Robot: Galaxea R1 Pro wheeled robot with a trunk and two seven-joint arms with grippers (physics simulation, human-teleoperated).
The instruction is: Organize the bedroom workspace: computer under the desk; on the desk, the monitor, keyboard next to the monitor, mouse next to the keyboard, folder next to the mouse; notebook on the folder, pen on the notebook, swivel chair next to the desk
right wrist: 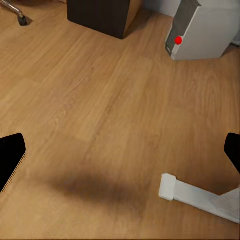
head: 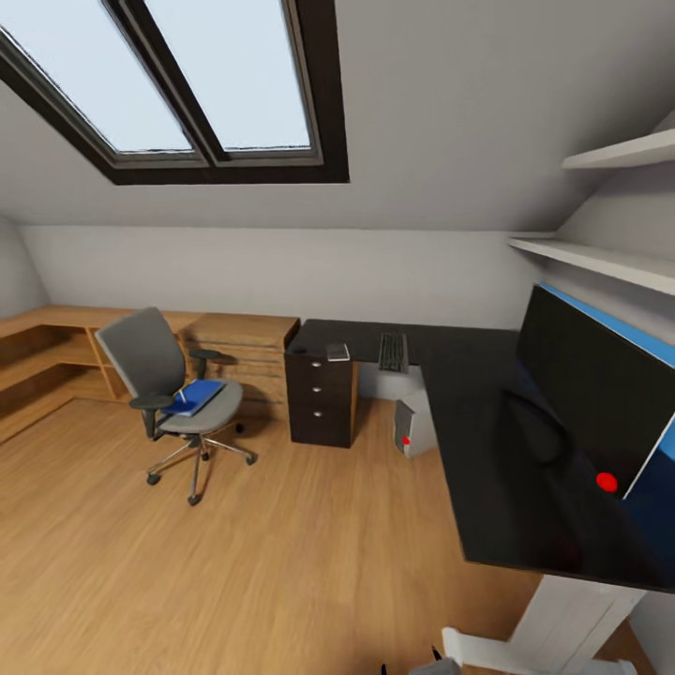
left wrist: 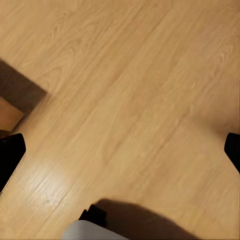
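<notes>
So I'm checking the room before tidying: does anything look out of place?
Yes. The blue folder lies on the swivel chair seat instead of the desk, and the chair stands apart from the desk, out on the floor.

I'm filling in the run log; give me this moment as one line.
phase: approaching | folder: on swivel chair | keyboard: on desk | computer: under desk | pincers: open, empty
</notes>
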